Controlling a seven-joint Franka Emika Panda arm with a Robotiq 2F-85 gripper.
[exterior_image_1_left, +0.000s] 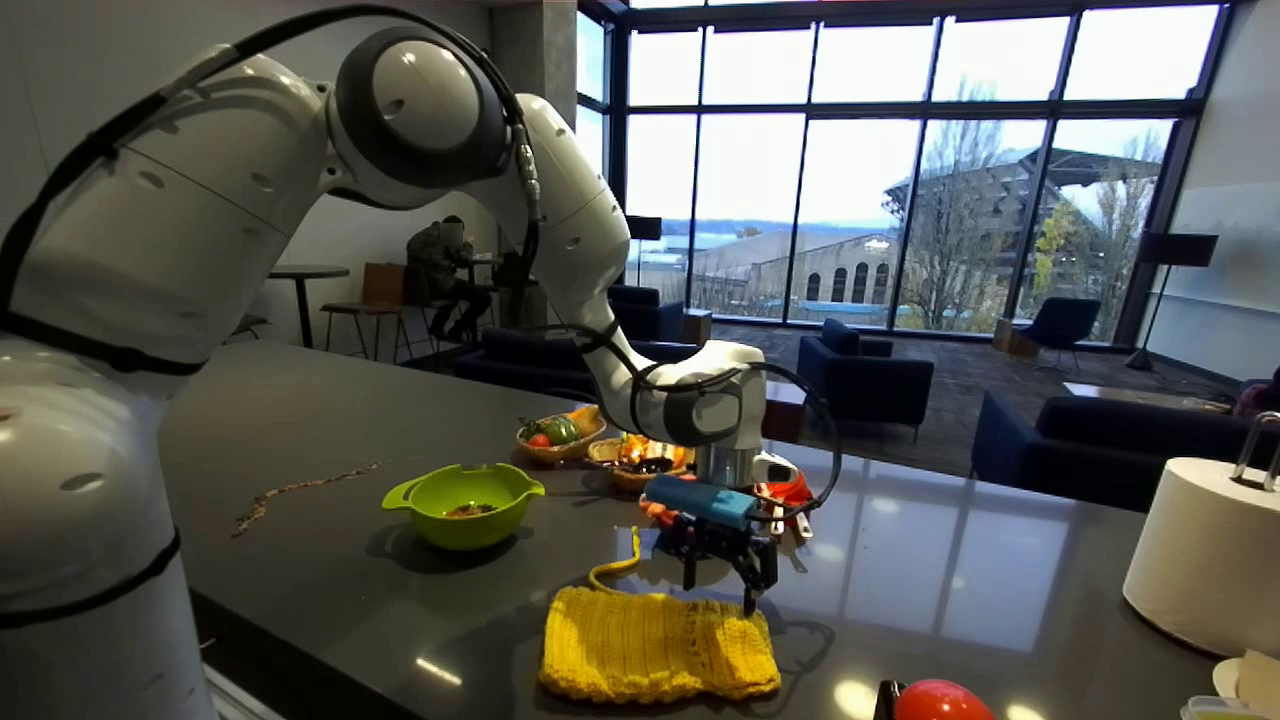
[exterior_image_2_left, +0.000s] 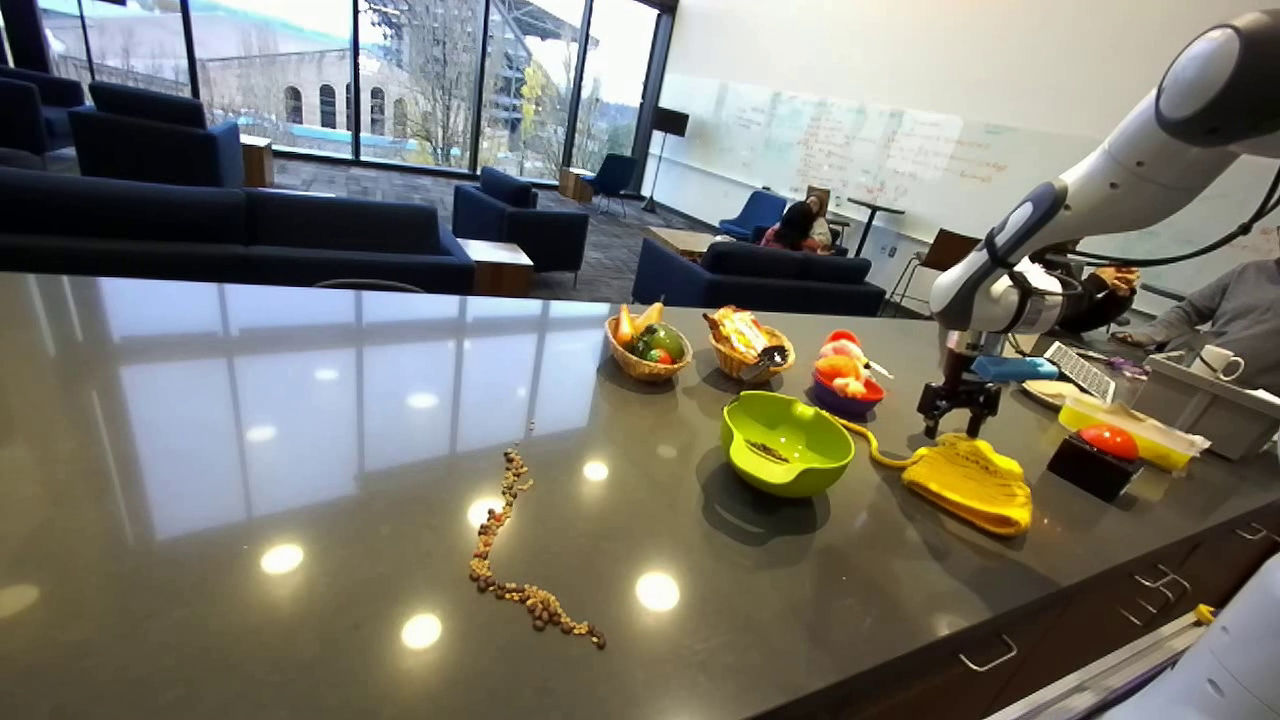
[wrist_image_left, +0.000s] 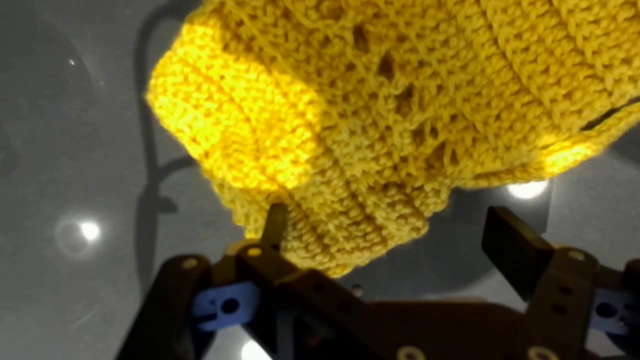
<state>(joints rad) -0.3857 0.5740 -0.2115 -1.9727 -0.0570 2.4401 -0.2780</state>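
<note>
- Holding the claw (exterior_image_1_left: 720, 588) low over one edge of the yellow knit (exterior_image_1_left: 645, 645), with fingers (wrist_image_left: 517, 250) spread well apart and nothing between them in a grip.
- Resting the knit on the bench (exterior_image_2_left: 250, 640), just below the claw, somewhat rumpled, with its cord (exterior_image_1_left: 635, 548) trailing away across the surface.
- Overlapping the knit's border with one finger in the wrist view, and hanging the opposite finger past that border, above the bench.
- Leaving contact between fingertips and yarn uncertain from these angles.
- Judging by that stance, seeming to be at the approach stage, lining up on the knit's edge ahead of any pinch.
- Calling next, most likely, for easing both fingers to either side of a fold of the knit, sinking slightly, then closing gently on soft, yielding fabric, minding the nearby cord.
- Standing the green bowl (exterior_image_1_left: 465, 530) near the knit, toward its cord, with small bits inside.
- Placing the red button (exterior_image_2_left: 1108, 441) just beside the knit, on the side away from the bowl.
- Showing the purple dish (exterior_image_2_left: 848, 402) behind the knit in an exterior view, with the fruit basket (exterior_image_2_left: 645, 371) and second basket (exterior_image_2_left: 733, 365) farther from it.
- Strewing the trail (exterior_image_2_left: 483, 568) of beanlike bits well apart from the knit.
- Standing the paper roll (exterior_image_1_left: 1200, 560) well apart from the knit, too.
</note>
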